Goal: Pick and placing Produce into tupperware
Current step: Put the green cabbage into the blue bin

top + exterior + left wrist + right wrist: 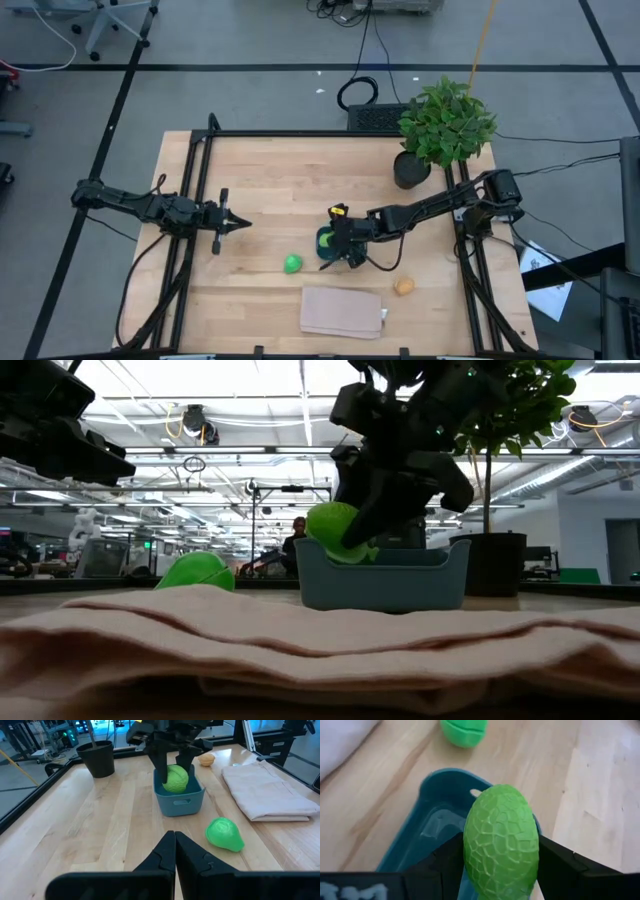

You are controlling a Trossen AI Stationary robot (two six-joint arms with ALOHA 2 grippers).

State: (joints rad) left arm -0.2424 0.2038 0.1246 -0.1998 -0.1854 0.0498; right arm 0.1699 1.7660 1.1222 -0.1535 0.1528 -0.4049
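The teal tupperware (pixel 324 240) stands on the table's middle, seen also in the left wrist view (pixel 180 804) and the low view (pixel 385 577). My right gripper (pixel 501 870) is over it, shut on the pale yellow-green fruit (pixel 501 837). The bright green fruit (pixel 292 264) lies on the table left of the container. The orange fruit (pixel 403 286) lies to the container's right, nearer the near edge. My left gripper (pixel 175 851) waits shut, well above the table's left part (pixel 235 222). My right gripper pinches the pale yellow-green fruit (pixel 176 778) between its two fingers (pixel 447 862), one on each of its opposite sides. The fingers point down from above. The fruit is lifted over one end of the tupperware (pixel 437 817), its underside about level with the rim (pixel 335 532).
A folded beige cloth (pixel 343 312) lies near the table's near edge, below the container. A potted plant (pixel 445 125) stands at the far right corner. Bare wood shows between my left gripper and the container. A person shows far off in the room (pixel 296 545).
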